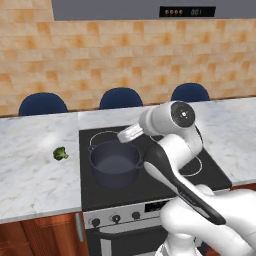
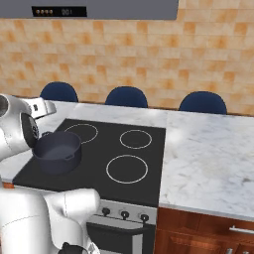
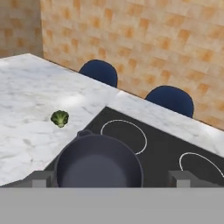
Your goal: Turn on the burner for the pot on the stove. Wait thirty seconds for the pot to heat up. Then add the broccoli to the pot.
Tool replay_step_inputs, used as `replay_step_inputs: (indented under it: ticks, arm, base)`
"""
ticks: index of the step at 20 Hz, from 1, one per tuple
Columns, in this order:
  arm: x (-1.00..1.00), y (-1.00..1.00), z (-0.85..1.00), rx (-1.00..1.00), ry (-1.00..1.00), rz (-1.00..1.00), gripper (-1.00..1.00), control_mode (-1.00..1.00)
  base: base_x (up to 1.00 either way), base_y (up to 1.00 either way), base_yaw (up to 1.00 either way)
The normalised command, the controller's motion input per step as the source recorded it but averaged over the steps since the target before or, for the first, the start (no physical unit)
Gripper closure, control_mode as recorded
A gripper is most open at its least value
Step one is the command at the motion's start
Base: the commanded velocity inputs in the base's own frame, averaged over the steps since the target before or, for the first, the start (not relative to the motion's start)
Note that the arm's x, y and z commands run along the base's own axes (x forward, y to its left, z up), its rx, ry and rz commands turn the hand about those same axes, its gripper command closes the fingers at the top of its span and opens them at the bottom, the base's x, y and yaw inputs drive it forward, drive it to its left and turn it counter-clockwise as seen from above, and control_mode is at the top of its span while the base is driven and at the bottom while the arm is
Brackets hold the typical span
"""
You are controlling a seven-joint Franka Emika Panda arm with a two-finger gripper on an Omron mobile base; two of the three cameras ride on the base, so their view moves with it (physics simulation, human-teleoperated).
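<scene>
Tabletop (image 1: 35, 165) of pale marble flanks the stove (image 1: 150, 185); the pot (image 1: 114, 163) sits empty on its front-left ring, and the broccoli (image 1: 60, 153) lies on the marble left of it. The pincer (image 3: 111, 178) hovers above the pot, tips apart. Descend squarely over the floret, straddle it, then close gently.

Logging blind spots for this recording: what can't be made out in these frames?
- Burner ring under the wide dark blue-grey metal pot: covered by the pot in every view.
- Knob positions on the black glass stove's silver panel: too small; the arm hides some in the left base view.
- Small green broccoli floret: detail too small.
</scene>
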Motion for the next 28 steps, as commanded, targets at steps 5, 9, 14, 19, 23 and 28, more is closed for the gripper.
replay_step_inputs:
  ticks: [5, 9, 14, 19, 23, 28]
  arm:
    - [0.0, 0.0, 0.0, 0.0, 0.0, 0.0, -1.0, -1.0]
    - [0.0, 0.0, 0.0, 0.0, 0.0, 0.0, -1.0, -1.0]
    - [0.0, 0.0, 0.0, 0.0, 0.0, 0.0, -1.0, -1.0]
    - [0.0, 0.0, 0.0, 0.0, 0.0, 0.0, -1.0, -1.0]
    - [0.0, 0.0, 0.0, 0.0, 0.0, 0.0, -1.0, -1.0]
    - [0.0, 0.0, 0.0, 0.0, 0.0, 0.0, -1.0, -1.0]
  base:
    - [0.0, 0.0, 0.0]
    - [0.0, 0.0, 0.0]
    - [0.0, 0.0, 0.0]
    - [0.0, 0.0, 0.0]
    - [0.0, 0.0, 0.0]
    - [0.0, 0.0, 0.0]
